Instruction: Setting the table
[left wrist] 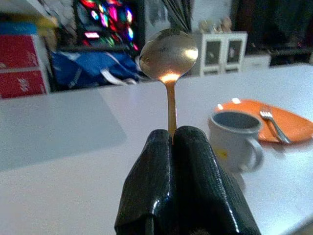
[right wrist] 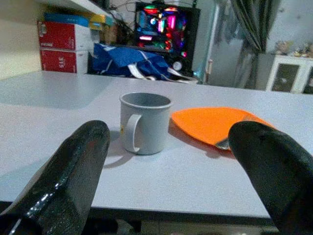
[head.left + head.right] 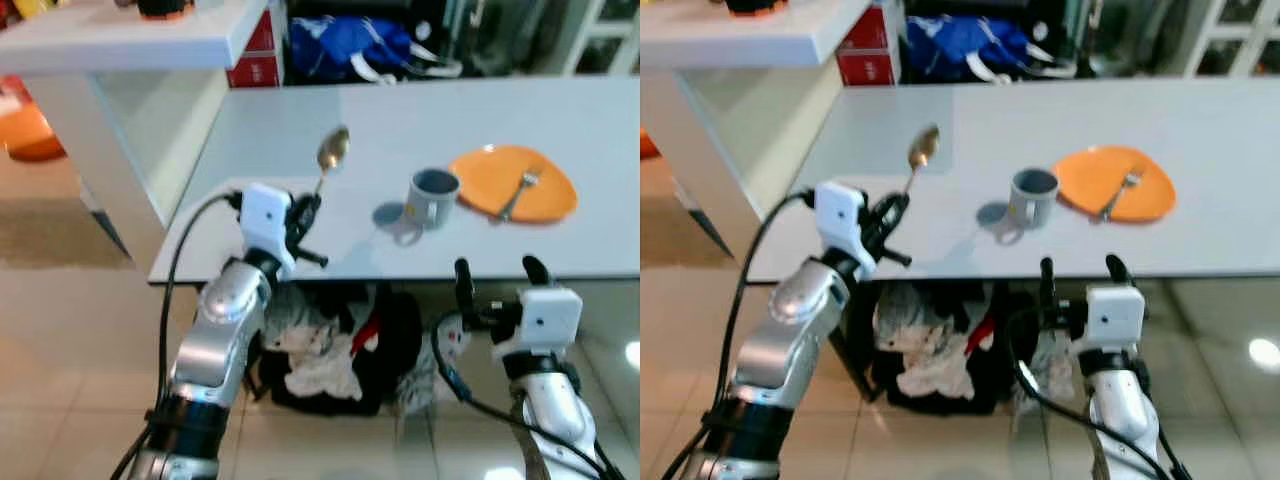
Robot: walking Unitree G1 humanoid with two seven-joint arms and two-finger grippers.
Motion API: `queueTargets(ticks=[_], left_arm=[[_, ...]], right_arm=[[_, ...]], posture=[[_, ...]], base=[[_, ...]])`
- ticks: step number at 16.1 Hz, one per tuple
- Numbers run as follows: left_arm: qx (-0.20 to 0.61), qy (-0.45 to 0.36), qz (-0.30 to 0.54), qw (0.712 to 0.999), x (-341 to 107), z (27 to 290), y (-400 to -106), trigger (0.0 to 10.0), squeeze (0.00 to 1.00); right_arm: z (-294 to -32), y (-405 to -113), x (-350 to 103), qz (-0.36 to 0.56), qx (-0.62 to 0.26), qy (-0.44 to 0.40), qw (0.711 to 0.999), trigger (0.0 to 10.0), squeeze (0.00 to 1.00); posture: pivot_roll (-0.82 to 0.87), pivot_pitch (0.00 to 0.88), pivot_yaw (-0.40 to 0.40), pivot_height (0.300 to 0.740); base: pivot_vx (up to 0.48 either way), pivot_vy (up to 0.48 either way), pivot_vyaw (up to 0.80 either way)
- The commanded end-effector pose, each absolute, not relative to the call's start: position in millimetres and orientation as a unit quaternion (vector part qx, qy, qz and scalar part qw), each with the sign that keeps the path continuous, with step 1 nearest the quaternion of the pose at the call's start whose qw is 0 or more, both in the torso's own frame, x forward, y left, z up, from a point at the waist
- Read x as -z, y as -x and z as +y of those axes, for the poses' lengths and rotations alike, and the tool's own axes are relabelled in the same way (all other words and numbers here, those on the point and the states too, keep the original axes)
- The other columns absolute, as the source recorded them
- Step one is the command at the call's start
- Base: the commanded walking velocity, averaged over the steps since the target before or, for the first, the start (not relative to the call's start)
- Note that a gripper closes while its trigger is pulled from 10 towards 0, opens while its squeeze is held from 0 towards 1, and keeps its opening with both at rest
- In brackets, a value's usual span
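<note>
A pale grey worktop [image 3: 300,215] stood over beige floor tiles [image 3: 70,350]; left gripper [image 1: 172,142] pinched a gold metal spoon [image 3: 331,152], right gripper [image 3: 492,272] spread

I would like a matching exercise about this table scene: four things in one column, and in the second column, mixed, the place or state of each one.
Things:
1. spoon
2. fork
3. mug
4. right gripper

Places or states:
A. lies on the orange plate
B. open, at the near edge of the table, holding nothing
C. pinched by its handle in the shut left gripper, bowl pointing up
D. stands on the table just left of the plate

Pairs: 1-C, 2-A, 3-D, 4-B
</note>
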State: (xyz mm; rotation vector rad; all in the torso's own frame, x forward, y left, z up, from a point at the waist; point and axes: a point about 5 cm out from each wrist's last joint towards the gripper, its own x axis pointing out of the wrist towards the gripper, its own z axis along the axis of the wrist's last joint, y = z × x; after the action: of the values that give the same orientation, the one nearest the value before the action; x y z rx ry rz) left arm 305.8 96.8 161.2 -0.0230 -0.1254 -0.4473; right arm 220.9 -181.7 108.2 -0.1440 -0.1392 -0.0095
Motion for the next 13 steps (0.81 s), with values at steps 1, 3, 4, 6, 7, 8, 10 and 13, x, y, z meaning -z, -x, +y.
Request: queueTargets(ticks=[1,3,4,6,7,8,10,13], left_arm=[[0.211,0.009,-0.065,0.975,-162.5,103.6,-305.9,0.0,0.0],[0.212,0.008,-0.072,0.975,-165.8,102.3,-305.8,0.0,0.0],[0.214,0.007,-0.073,0.974,-166.1,102.0,-305.9,0.0,0.0],[0.215,0.005,-0.074,0.974,-166.7,102.1,-306.3,0.0,0.0],[0.216,0.005,-0.075,0.974,-167.1,102.0,-306.2,0.0,0.0],[0.216,0.004,-0.076,0.973,-168.0,101.7,-306.3,0.0,0.0],[0.216,0.004,-0.078,0.973,-169.2,101.1,-307.2,0.0,0.0],[0.211,0.007,-0.07,0.975,-166.6,100.7,-309.1,0.0,0.0]], right_arm=[[-176.6,-220.7,-106.9,-0.068,-0.003,0.072,0.995,10.0,0.0],[-176.1,-220.9,-106.0,-0.066,-0.004,0.072,0.995,10.0,0.0],[-175.8,-221.1,-105.8,-0.066,-0.004,0.071,0.995,10.0,0.0],[-175.3,-222.0,-105.7,-0.066,-0.003,0.07,0.995,10.0,0.0],[-175.0,-222.0,-104.8,-0.066,-0.003,0.07,0.995,10.0,0.0],[-175.0,-222.1,-104.3,-0.065,-0.003,0.07,0.995,10.0,0.0],[-175.1,-222.3,-104.3,-0.065,-0.003,0.07,0.995,10.0,0.0],[-175.7,-222.1,-104.2,-0.064,-0.003,0.071,0.995,10.0,0.0]], posture=[[-0.15,0.0,0.06,0.736],[-0.14,0.0,0.062,0.736],[-0.14,0.0,0.063,0.736],[-0.14,0.0,0.066,0.736],[-0.14,0.0,0.066,0.736],[-0.14,0.0,0.067,0.736],[-0.14,0.0,0.067,0.736],[-0.15,0.0,0.066,0.736]], base=[[0.0,-0.431,0.0],[0.0,-0.429,0.0],[0.0,-0.431,0.0],[0.0,-0.431,0.0],[0.0,-0.431,0.0],[0.0,-0.431,0.0],[0.0,-0.431,0.0],[0.0,-0.431,0.0]])
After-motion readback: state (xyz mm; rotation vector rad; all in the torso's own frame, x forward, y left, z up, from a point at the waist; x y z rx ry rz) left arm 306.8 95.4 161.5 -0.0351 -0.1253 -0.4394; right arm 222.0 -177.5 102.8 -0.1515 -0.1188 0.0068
